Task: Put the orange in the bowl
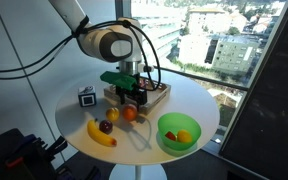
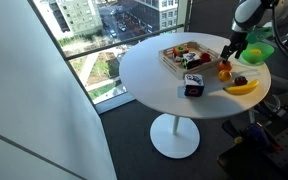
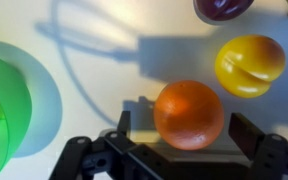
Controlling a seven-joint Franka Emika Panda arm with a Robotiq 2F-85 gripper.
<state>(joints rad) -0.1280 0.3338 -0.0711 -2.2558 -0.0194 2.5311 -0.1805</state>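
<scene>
— White table (image 1: 192,100): where is the orange (image 3: 189,113)?
— On the table, just beside a yellow fruit (image 3: 249,65) and apart from the green bowl (image 1: 179,131).
— State of the claw (image 3: 184,128)?
— Released. Its fingers (image 3: 246,130) stand spread on either side of the orange; contact cannot be confirmed. The bowl holds other fruit.

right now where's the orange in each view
In an exterior view: the orange mid-table, left of the bowl.
In an exterior view: the orange right side, below-left of the bowl.
Wrist view: the orange centre-bottom, bowl at left edge.
Shared landmark: the bowl.
</scene>
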